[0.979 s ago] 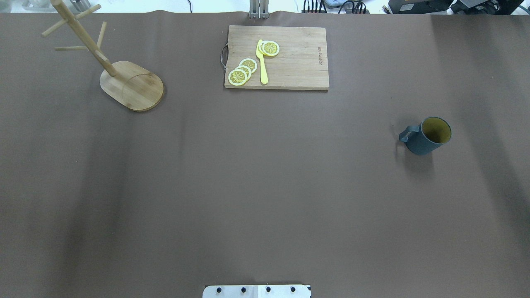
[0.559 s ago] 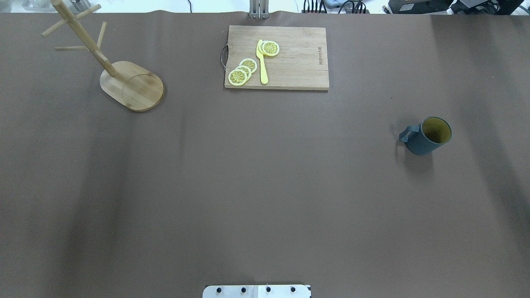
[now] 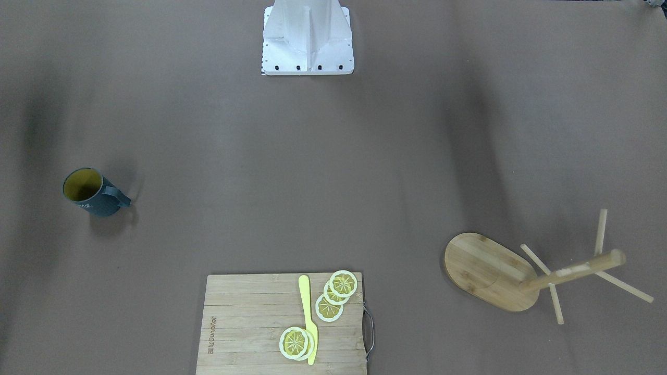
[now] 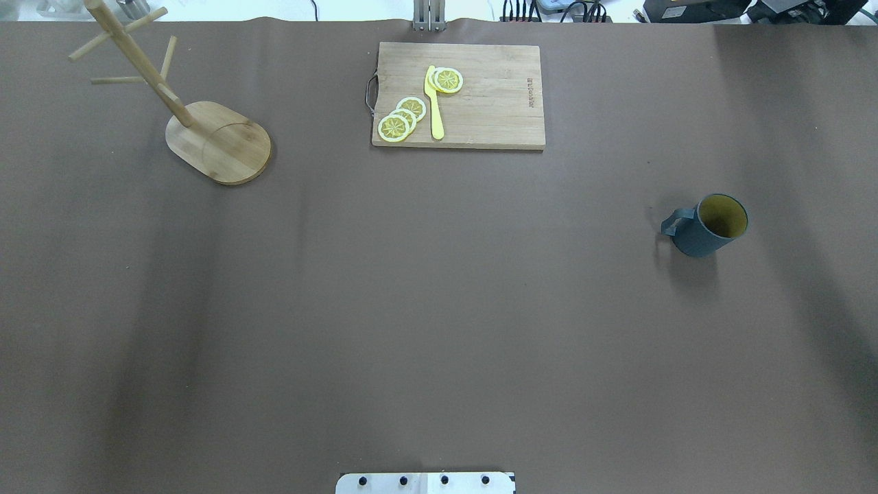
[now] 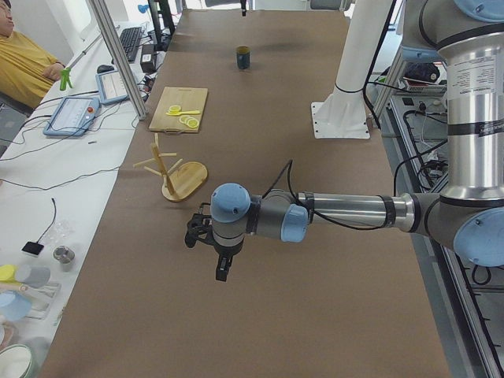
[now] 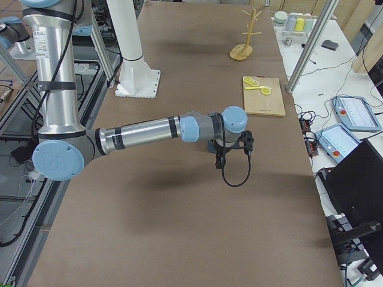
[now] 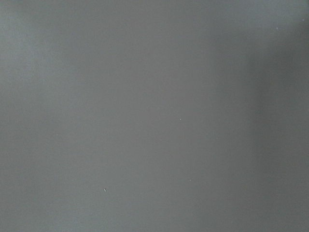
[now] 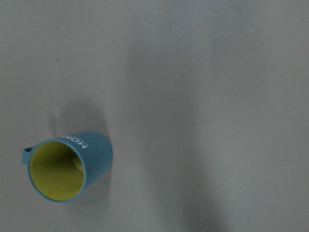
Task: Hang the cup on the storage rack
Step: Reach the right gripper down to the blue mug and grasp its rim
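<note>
Step in hand, as judged: reaching for cup (image 4: 706, 226); hanging not begun.

Next move calling for right hand (image 6: 219, 160) coming down over cup, gripping wall and leaving loop free for peg.

Right hand and left hand (image 5: 223, 264) hovering over bench (image 4: 439, 309); how wide either is, cannot tell.

Cup standing upright at 3 o'clock in overhead view, touching no hand. Handle pointing to 9 o'clock. Dark blue-grey wall, yellow inside, white "HOME" lettering.

Storage rack (image 4: 219, 140) standing at 10 o'clock, well apart, pegs bare.

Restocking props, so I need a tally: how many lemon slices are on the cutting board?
5 lemon slices on the cutting board: three overlapping in a row near its metal handle, two stacked beside the yellow knife. Overlaps could hide another.
</note>
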